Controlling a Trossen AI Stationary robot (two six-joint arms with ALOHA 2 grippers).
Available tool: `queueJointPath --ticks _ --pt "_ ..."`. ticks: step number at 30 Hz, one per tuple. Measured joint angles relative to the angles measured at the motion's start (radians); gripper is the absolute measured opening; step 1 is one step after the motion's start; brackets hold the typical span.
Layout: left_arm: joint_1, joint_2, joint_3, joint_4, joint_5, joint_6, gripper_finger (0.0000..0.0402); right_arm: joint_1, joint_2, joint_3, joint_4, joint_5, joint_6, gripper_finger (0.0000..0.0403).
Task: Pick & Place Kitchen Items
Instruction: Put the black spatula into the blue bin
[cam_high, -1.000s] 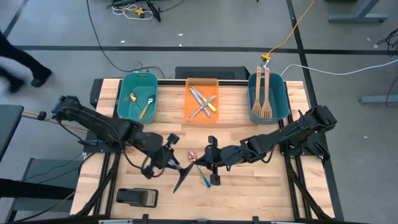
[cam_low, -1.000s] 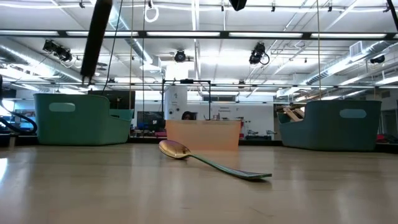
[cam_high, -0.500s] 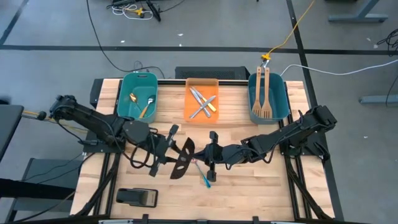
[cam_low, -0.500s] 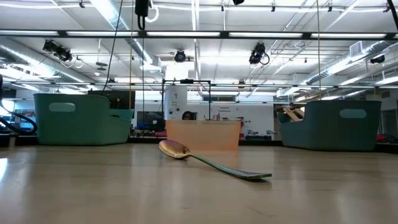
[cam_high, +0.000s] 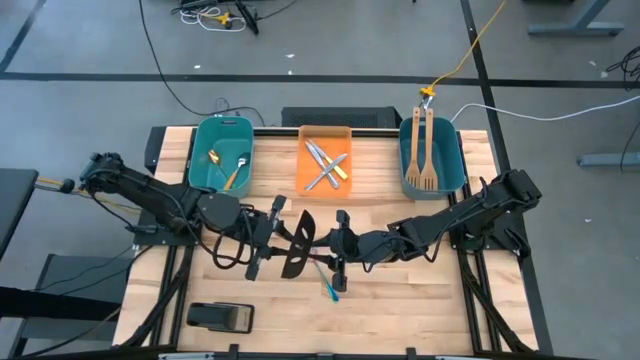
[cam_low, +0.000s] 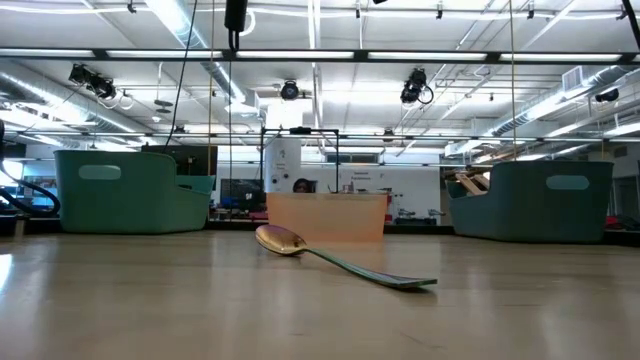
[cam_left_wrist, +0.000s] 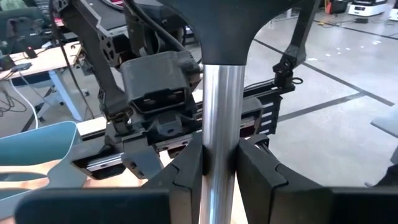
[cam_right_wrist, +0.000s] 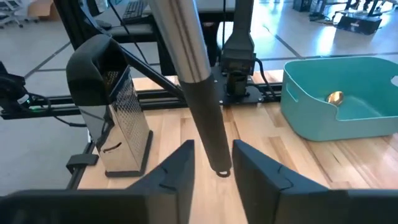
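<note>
Black spatula with steel handle (cam_high: 298, 243) held above mid-surface between two hands

The left hand (cam_left_wrist: 217, 165) clamps its shiny steel shaft; the right hand (cam_right_wrist: 211, 163) stands part-open around the dark handle end. Below lies a blue-handled spoon (cam_high: 327, 281) on the wooden surface (cam_high: 420, 300); a steel box grater (cam_right_wrist: 118, 118) beside; farther, teal bin (cam_high: 220, 153), orange bin (cam_high: 324, 190).

three bins along the bench (cam_high: 470, 300) back edge, spoons (cam_high: 228, 168) in left bin (cam_high: 220, 152), knives in middle bin (cam_high: 325, 160), wooden spatulas (cam_high: 421, 148) in right bin (cam_high: 432, 158), black spatula (cam_high: 297, 245) mid-bench between both claws, spoon (cam_high: 328, 283) lying just in front, grater (cam_high: 218, 317) at front left
</note>
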Motion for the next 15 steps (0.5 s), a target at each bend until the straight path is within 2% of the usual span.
queueJointPath --ticks 7,15 --pt "0.000 0.000 0.000 0.003 -0.019 -0.004 0.0079 0.000 0.000 0.000 0.022 0.001 -0.009 0.0159" --pt "0.000 0.000 0.000 0.016 -0.028 -0.004 0.0079 0.000 0.000 0.000 0.042 0.001 -0.022 0.0167"
